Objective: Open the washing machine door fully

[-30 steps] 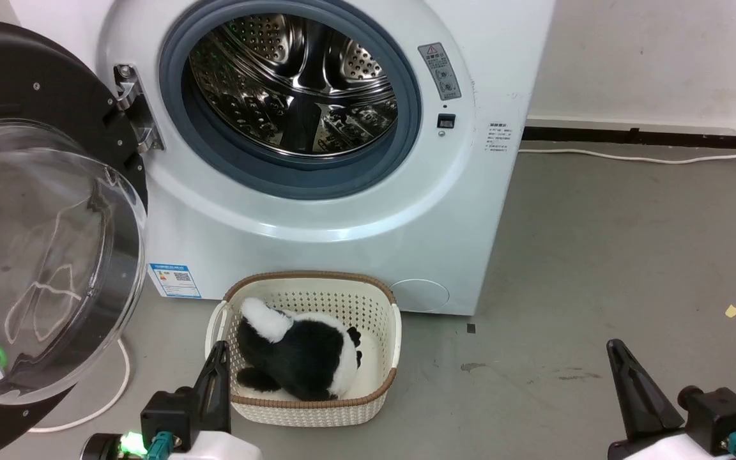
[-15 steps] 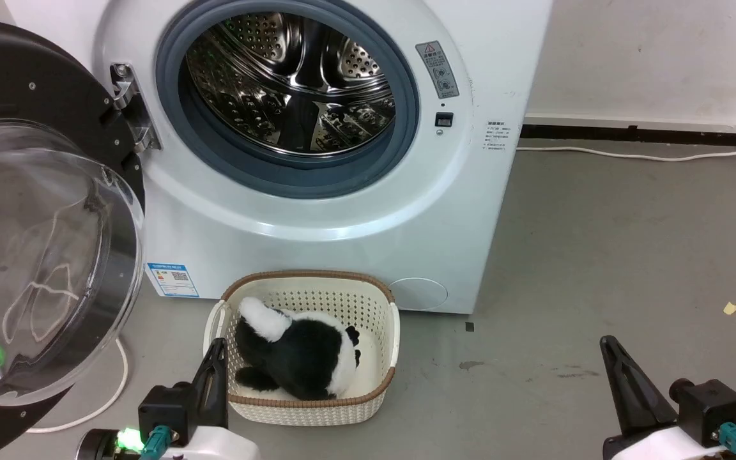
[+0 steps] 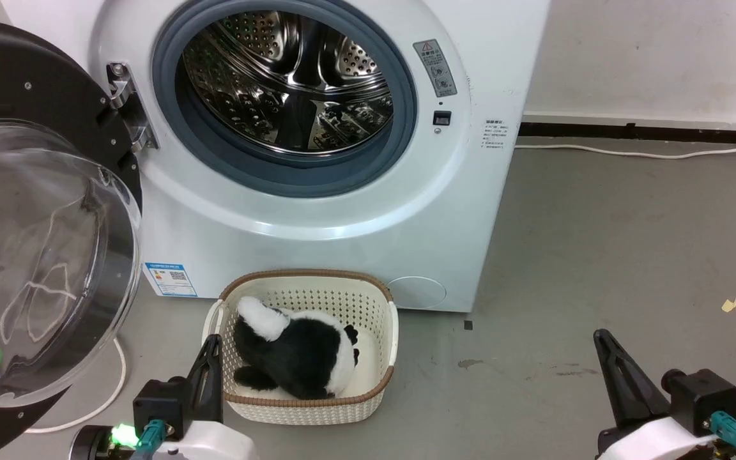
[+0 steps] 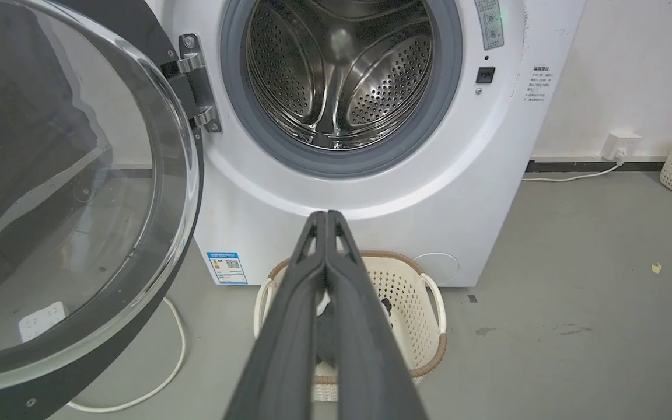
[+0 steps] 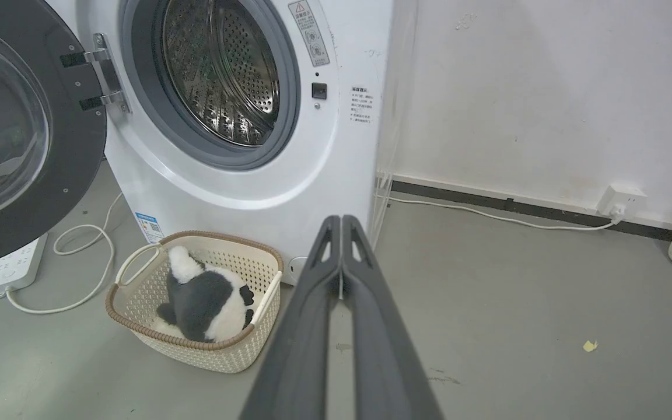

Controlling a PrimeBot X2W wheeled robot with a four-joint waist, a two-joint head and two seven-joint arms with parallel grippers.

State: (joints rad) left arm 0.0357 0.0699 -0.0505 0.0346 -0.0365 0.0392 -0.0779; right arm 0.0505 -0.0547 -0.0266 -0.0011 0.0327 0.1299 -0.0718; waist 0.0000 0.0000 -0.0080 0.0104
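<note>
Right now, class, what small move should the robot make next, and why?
Probably just rest both arms low, since the job looks done: the washing machine door is swung wide to the left, the drum stands fully exposed, and the left gripper and right gripper are shut, clear of the door.

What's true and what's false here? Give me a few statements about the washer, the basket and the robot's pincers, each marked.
1. The washing machine door stands open, swung away from the washing machine. True.
2. The drum holds laundry. False: it looks empty.
3. A black-and-white plush toy lies in the basket. True.
4. The left gripper grips the door. False: it is shut on nothing, apart from the door.
5. The right gripper is spread wide. False: its fingers are pressed together.
</note>
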